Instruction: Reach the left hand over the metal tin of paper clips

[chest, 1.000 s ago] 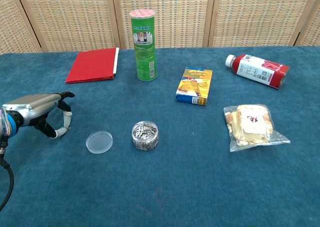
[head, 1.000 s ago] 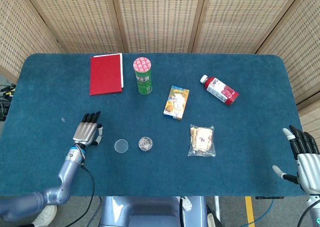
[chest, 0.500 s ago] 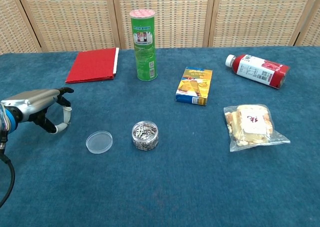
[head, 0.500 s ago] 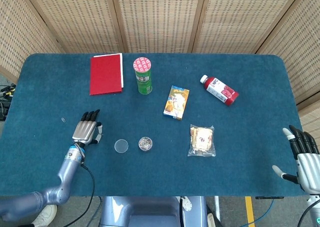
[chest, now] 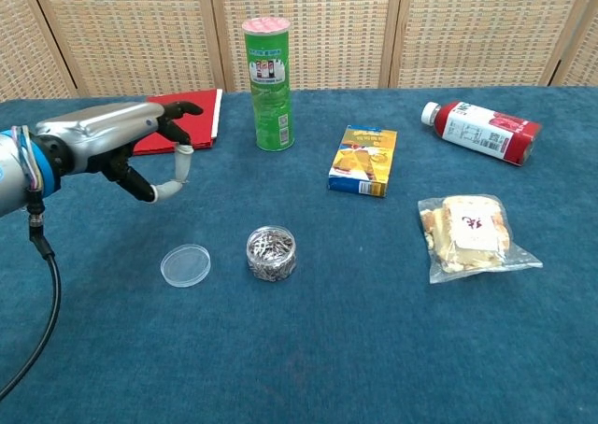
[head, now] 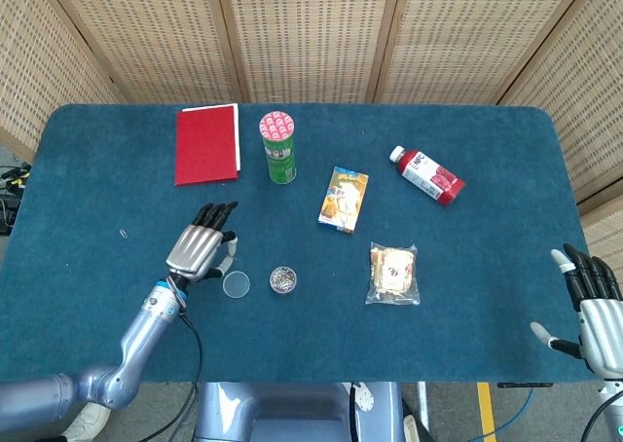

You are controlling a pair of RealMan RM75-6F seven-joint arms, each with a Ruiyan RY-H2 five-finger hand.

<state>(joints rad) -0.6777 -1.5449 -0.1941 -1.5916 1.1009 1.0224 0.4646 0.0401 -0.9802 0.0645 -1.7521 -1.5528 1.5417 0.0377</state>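
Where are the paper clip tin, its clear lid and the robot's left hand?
tin point(chest: 271, 254), chest view, on its side wall.
lid point(chest: 185, 264), chest view, on its middle.
left hand point(head: 200, 251), head view, on its back.

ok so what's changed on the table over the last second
The left hand has risen off the cloth and swung toward the tin, now hovering up-left of the clear lid, thumb and index fingertips pinched together. It is not yet over the tin. The right hand stayed open at the table's edge. Tin, lid, red folder, can and the rest have not moved.
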